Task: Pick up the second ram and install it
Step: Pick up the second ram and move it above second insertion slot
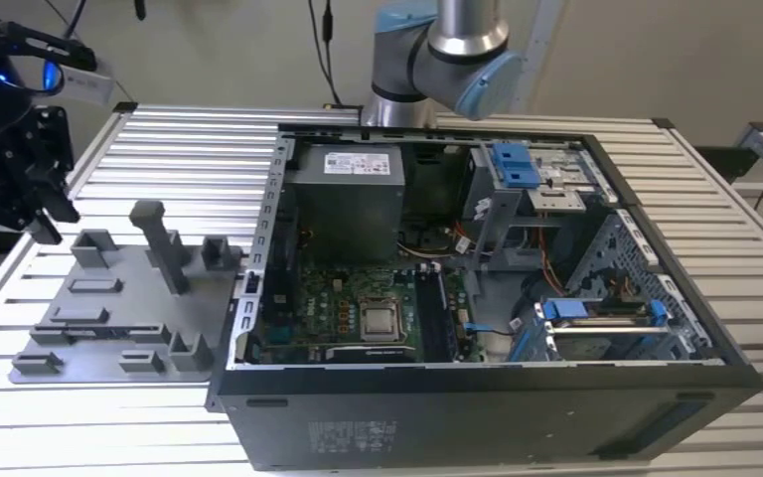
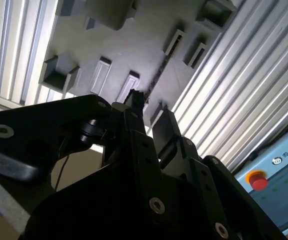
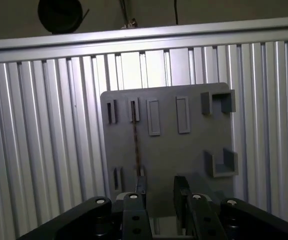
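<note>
The second ram (image 3: 135,142), a thin dark memory stick, stood on edge in a slot of the flat grey plastic fixture plate (image 3: 194,150) at the exterior view's left, just beside the open black computer case (image 1: 488,397). I'd guess that's so its narrow top edge was easy to pinch. The black two-finger gripper (image 3: 160,186) hovered above the plate near one end of the stick, jaws released and holding nothing.

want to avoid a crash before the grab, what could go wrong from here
1. In the first wrist view the second ram stands edge-up in the grey fixture, roughly in line with one finger of the open gripper, not the gap; coming down could hit it.
2. Raised slot blocks beside the stick might catch the other finger.
</note>
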